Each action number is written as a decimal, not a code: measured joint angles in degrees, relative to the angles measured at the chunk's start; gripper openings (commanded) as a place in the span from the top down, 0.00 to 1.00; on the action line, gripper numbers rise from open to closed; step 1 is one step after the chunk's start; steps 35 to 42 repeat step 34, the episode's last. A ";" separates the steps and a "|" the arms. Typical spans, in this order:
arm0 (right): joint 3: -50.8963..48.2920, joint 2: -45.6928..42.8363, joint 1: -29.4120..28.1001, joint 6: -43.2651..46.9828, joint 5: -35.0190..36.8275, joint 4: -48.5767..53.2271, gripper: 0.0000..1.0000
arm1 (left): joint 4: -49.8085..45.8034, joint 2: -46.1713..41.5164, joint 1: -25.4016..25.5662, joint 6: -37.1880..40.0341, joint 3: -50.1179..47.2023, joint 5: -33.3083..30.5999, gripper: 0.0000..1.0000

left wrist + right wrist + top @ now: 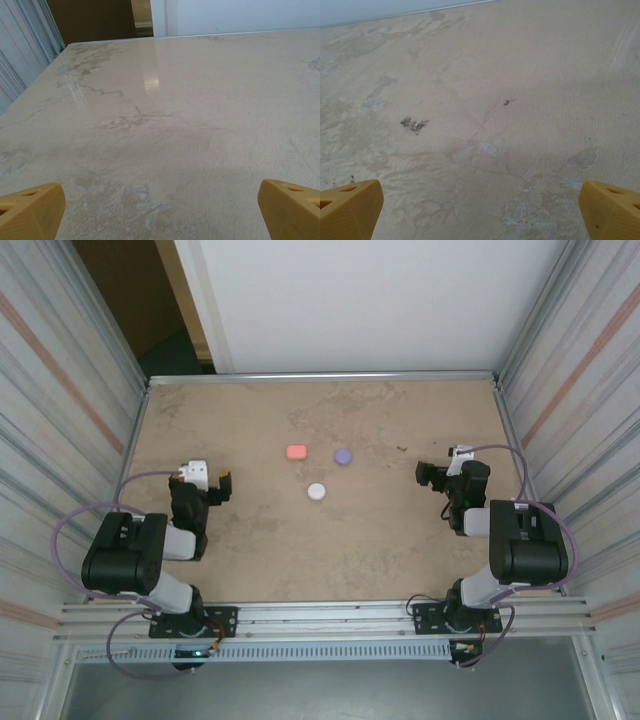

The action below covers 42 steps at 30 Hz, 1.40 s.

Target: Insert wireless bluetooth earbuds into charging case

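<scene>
Out on the table (250,570), got three cases (317,491) bunched within either arm's reach, left gripper (222,485) and right gripper (426,476) flanking them, wide open and empty.

Left arm (125,555) folded back over its base, elbow near, wrist forward. Left gripper (213,486) faces the far side, jaws wide apart, nothing between them; yellow fingertips (30,210) sit at the lower corners of the wrist view. Right arm (525,540) mirrors this pose. Right gripper (432,478) likewise spread wide and empty, fingertips (610,207) well apart.
</scene>
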<state>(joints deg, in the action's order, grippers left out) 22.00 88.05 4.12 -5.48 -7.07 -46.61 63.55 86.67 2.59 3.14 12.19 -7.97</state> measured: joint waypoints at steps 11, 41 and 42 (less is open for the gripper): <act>0.00 0.00 0.02 0.00 0.00 0.00 0.01 | -13.64 0.09 -1.05 -0.13 10.97 6.67 0.01; 0.00 0.00 -0.15 0.00 1.29 0.00 0.01 | -17.99 0.11 -1.05 -0.11 10.95 8.02 0.01; 0.00 0.00 -0.15 0.00 1.29 0.00 0.01 | -17.99 0.11 -1.05 -0.11 10.95 8.02 0.01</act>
